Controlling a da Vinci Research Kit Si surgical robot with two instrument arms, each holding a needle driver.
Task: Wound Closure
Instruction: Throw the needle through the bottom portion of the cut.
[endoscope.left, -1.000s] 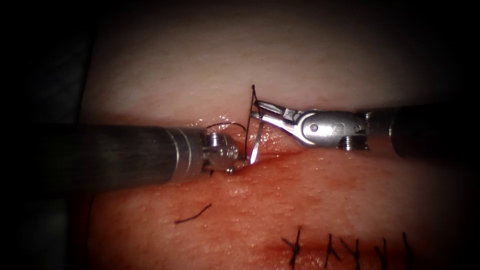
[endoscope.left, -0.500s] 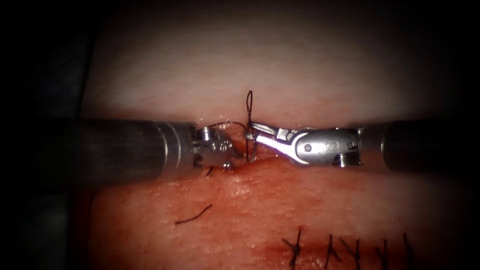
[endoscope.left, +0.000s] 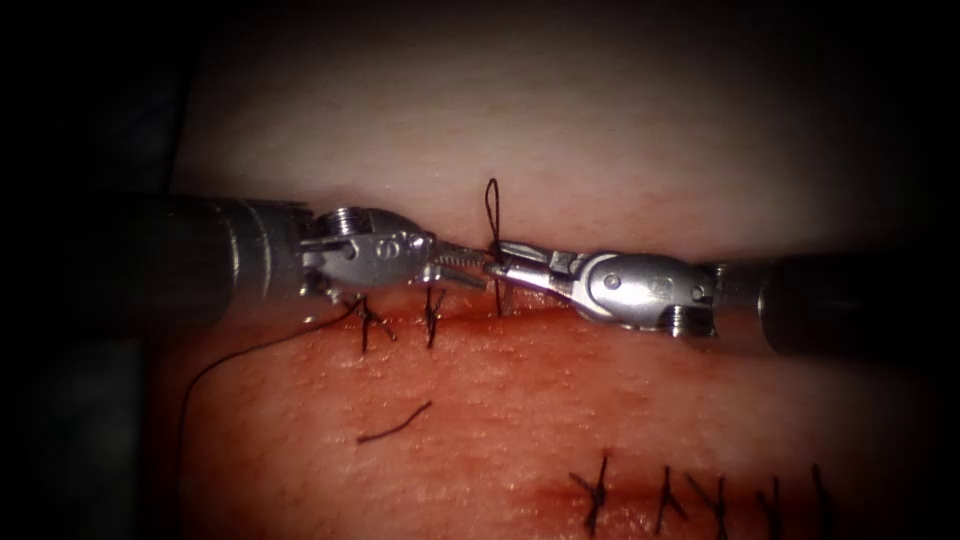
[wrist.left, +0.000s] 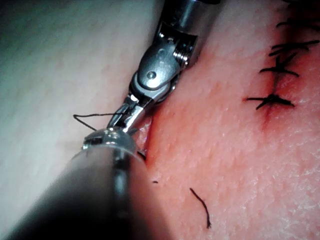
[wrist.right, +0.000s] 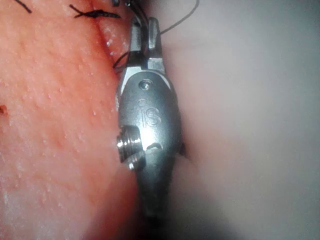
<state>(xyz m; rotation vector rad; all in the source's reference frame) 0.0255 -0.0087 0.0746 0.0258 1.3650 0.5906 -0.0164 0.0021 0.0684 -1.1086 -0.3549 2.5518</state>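
Two tools are meeting tip to tip over the cut, at a standing loop of thread.

I am seeing the left tool (endoscope.left: 460, 266) and the right tool (endoscope.left: 505, 262) nearly touching above the cut (endoscope.left: 470, 312) in the tissue (endoscope.left: 560, 400). The right tool's jaws are standing apart at the thread (endoscope.left: 492, 212), whose narrow loop is rising just above them while a strand is running down into the cut. Whether the left tool's jaws are apart or together, I cannot tell. The needle I am not able to make out; a long strand (endoscope.left: 230, 360) is trailing away left of the cut. Tied stitches (endoscope.left: 432, 315) are sitting beneath the left tool, and a cut end (endoscope.left: 395, 424) is lying loose nearby.
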